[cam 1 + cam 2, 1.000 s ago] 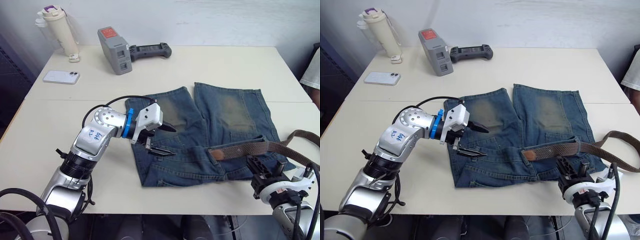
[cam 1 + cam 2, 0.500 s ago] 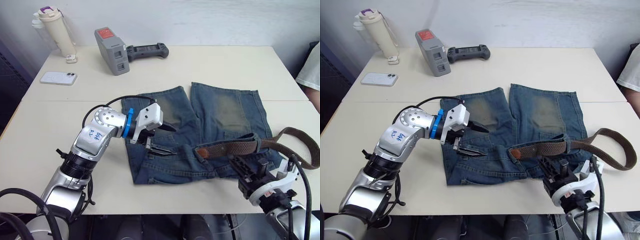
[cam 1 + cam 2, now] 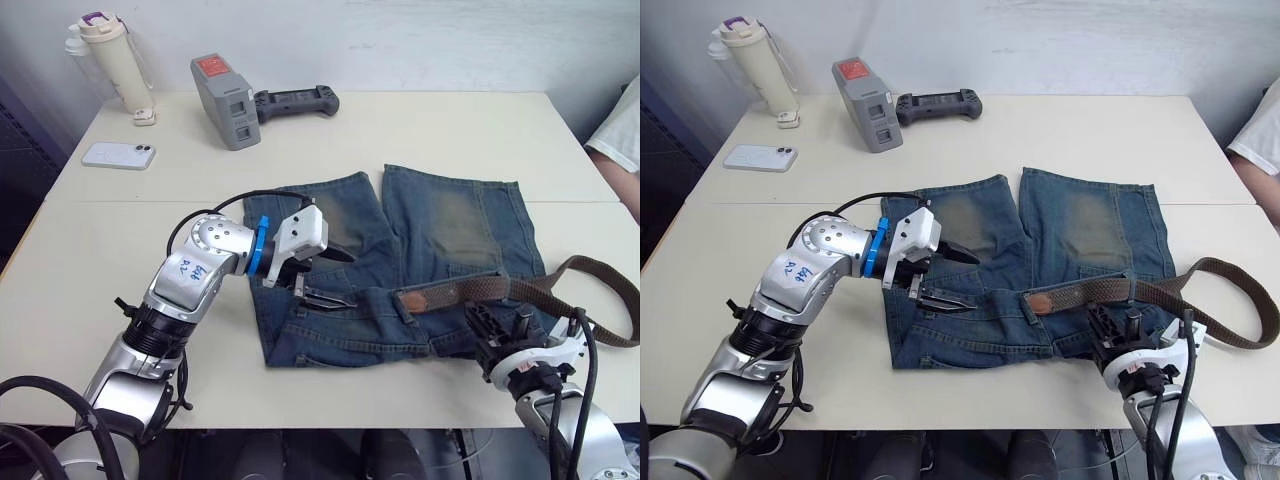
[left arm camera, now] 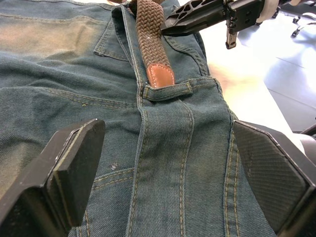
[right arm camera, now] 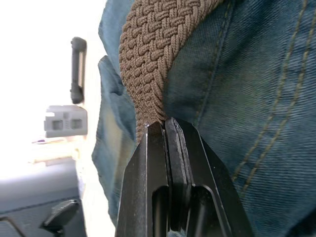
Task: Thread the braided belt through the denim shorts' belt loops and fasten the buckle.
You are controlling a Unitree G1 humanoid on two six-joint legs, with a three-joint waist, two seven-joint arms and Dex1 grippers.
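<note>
The tan tip of the braided belt (image 4: 160,75) sits right at a belt loop (image 4: 167,91) on the denim shorts (image 3: 400,260); a crooked push could bunch the weave or miss it. The right hand (image 3: 1118,322) is clamped on the belt; the left hand (image 3: 322,277) hovers spread above the waistband. The brown belt trails off the shorts' right side
</note>
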